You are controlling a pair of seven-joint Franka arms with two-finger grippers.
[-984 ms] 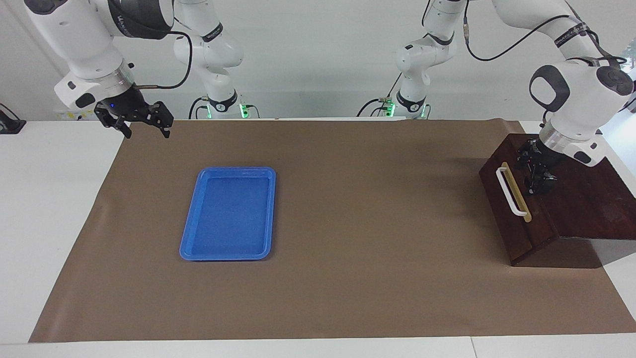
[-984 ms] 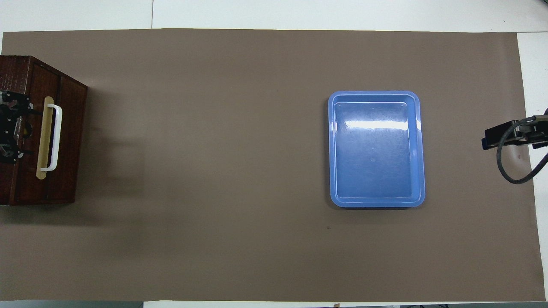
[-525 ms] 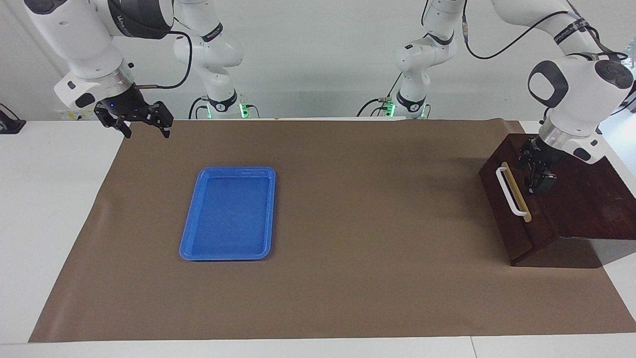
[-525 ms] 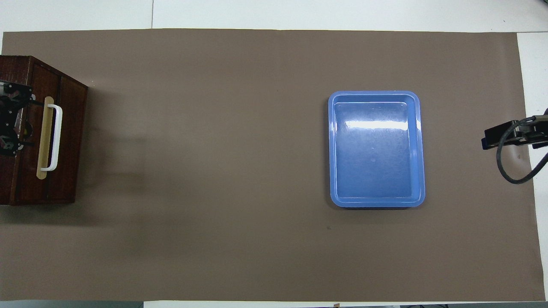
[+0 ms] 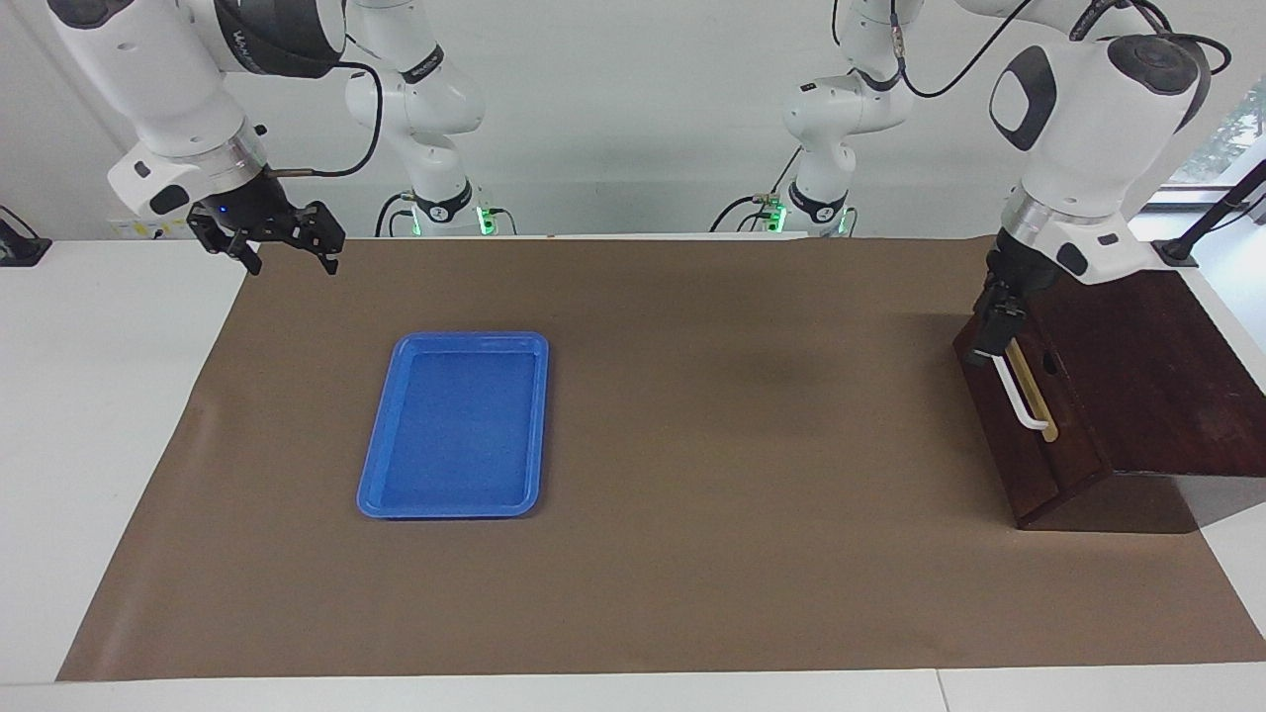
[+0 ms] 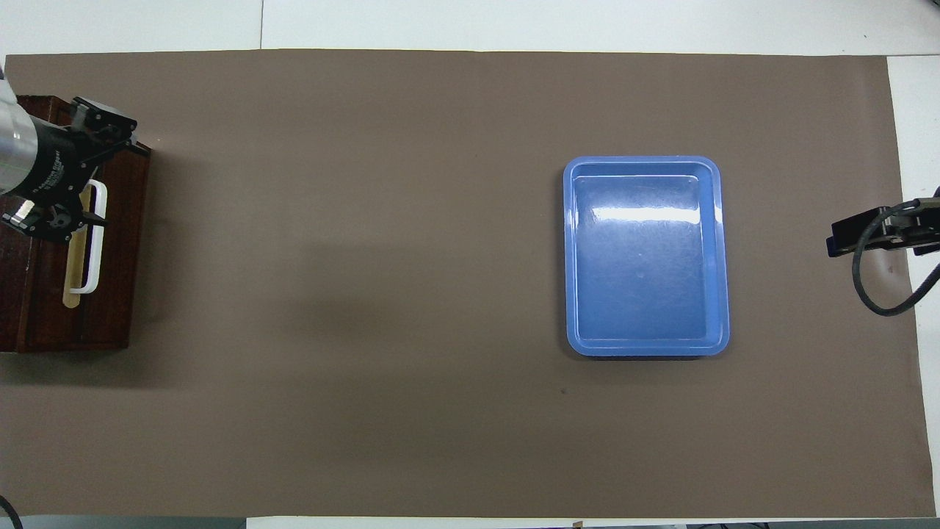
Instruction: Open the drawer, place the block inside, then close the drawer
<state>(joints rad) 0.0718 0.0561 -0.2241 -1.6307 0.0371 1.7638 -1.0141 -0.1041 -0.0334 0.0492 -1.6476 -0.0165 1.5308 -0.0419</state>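
The dark brown drawer (image 5: pixel 1050 463) with its white bar handle (image 5: pixel 1021 398) sits in a low wooden box at the left arm's end of the table, and its front looks flush with the box. It also shows in the overhead view (image 6: pixel 117 301). My left gripper (image 5: pixel 992 339) hangs above the end of the handle farther from the robots; the overhead view shows the left gripper (image 6: pixel 73 184) over that end. My right gripper (image 5: pixel 289 259) is open and empty, waiting above the mat's edge at the right arm's end. The yellow block is out of view.
A blue plastic tray (image 5: pixel 381 440) lies empty on the brown mat (image 5: pixel 712 445) toward the right arm's end; its rim also shows in the overhead view (image 6: pixel 721 257). White tabletop borders the mat.
My left gripper has moved from above the box's top to above the drawer front, at the handle's end farther from the robots. The right arm has not moved.
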